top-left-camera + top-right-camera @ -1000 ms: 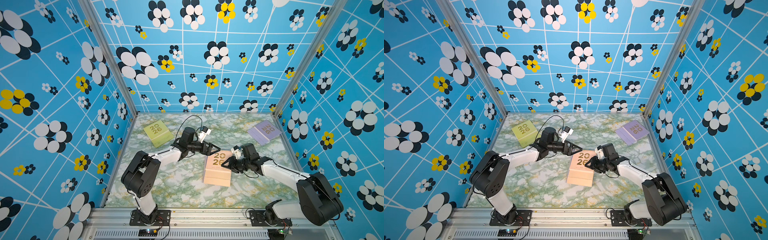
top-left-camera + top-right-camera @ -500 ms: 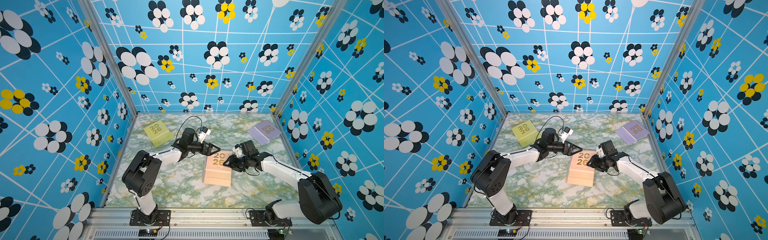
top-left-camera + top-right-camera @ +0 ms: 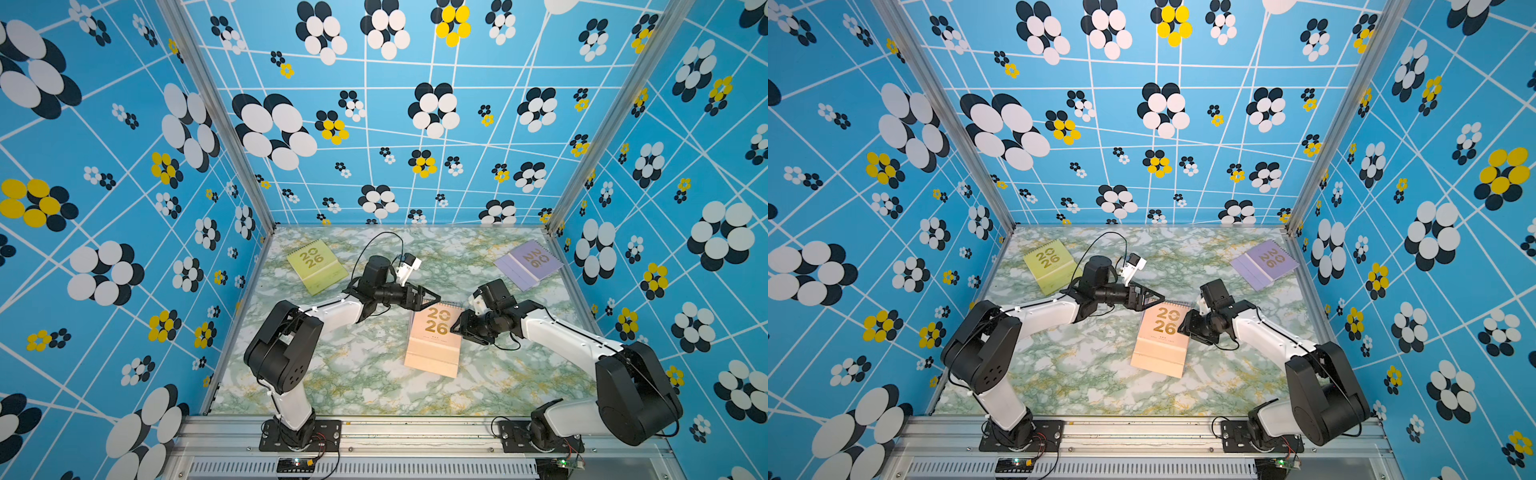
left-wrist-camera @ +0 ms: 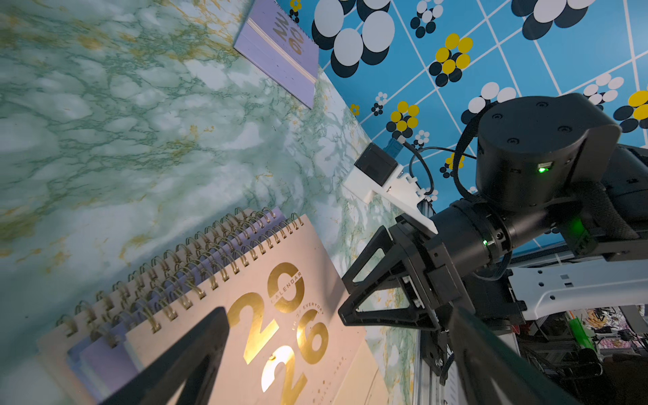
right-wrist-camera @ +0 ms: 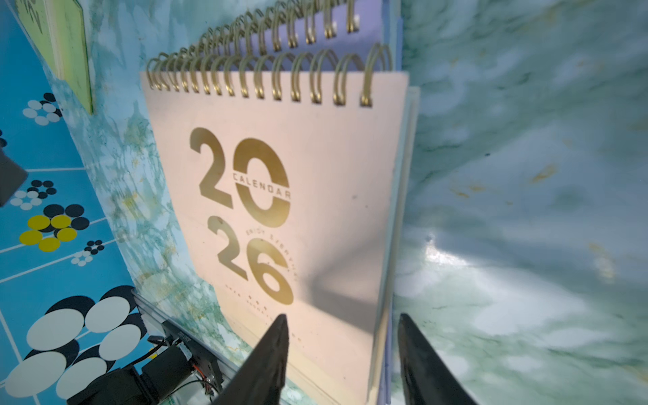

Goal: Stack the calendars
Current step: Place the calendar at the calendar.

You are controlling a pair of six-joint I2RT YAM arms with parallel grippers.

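The stack of calendars (image 3: 433,357) lies flat on the marbled tabletop (image 3: 353,386) between my two grippers. A peach calendar (image 5: 315,175) sits on top with its gold "2026" facing up. In the left wrist view I can see rows of gold spiral binding fanned out at one end, with lilac covers (image 4: 224,245) showing under the peach one and a paler edge at the very bottom. I cannot count the layers for certain. The right gripper (image 5: 342,319) sits at the long side of the stack, opposite the left one. Its jaws are partly apart and clamped on nothing. One finger (image 5: 270,361) hangs over the peach cover and the other is over bare tabletop just beside the stack's edge. Whether either finger touches the stack I cannot tell. The left gripper (image 3: 430,297) hovers by the spiral end of the stack with its jaws spread fully wide and empty. In its own wrist view one finger (image 4: 196,354) reaches across the peach cover. The yellow-green calendar (image 3: 318,268) lies flat behind the left gripper, beside that arm's wrist and apart from the stack. A lone lilac calendar (image 3: 528,264) lies well beyond the right gripper, near the far corner where the blue flowered walls (image 3: 415,124) meet. Both top views show it clear of everything else.
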